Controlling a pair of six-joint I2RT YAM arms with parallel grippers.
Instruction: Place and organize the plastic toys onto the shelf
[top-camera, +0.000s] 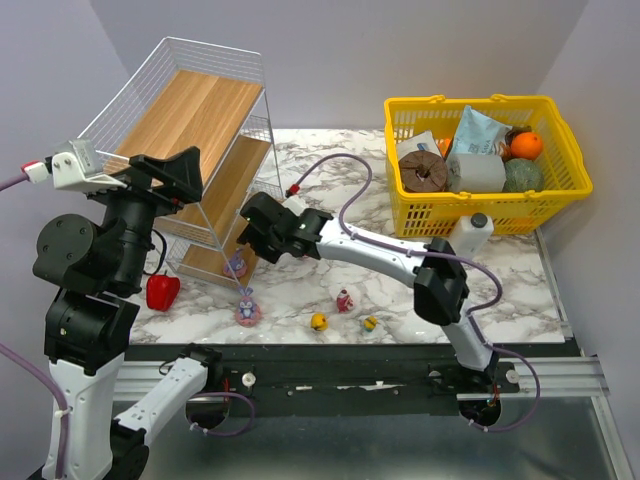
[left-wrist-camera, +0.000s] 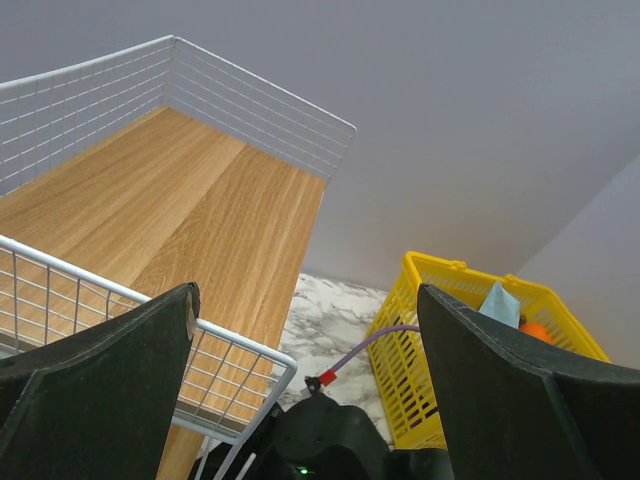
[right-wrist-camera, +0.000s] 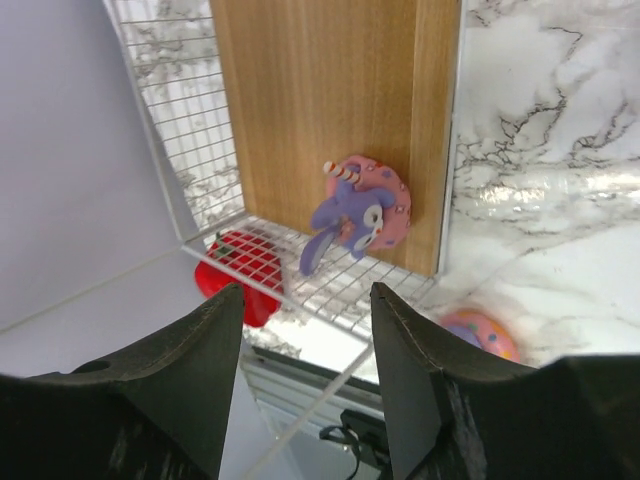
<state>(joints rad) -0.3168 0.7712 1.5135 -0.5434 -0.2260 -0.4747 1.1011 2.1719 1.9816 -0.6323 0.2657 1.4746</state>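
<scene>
Purple bunny toy (right-wrist-camera: 355, 212) lies on the lowest board of the shelf (right-wrist-camera: 330, 100), straight ahead of the right gripper (right-wrist-camera: 305, 300) — jaws parted, holding nothing. Left gripper (left-wrist-camera: 307, 300) hangs wide open over the top tier — farther off.

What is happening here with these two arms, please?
The right end effector, open, hovers at the lowest board of the shelf, where a bunny rests. The left end effector hangs open above the top board, holding nothing. A second bunny, two ducks and a red toy are on the table.
</scene>
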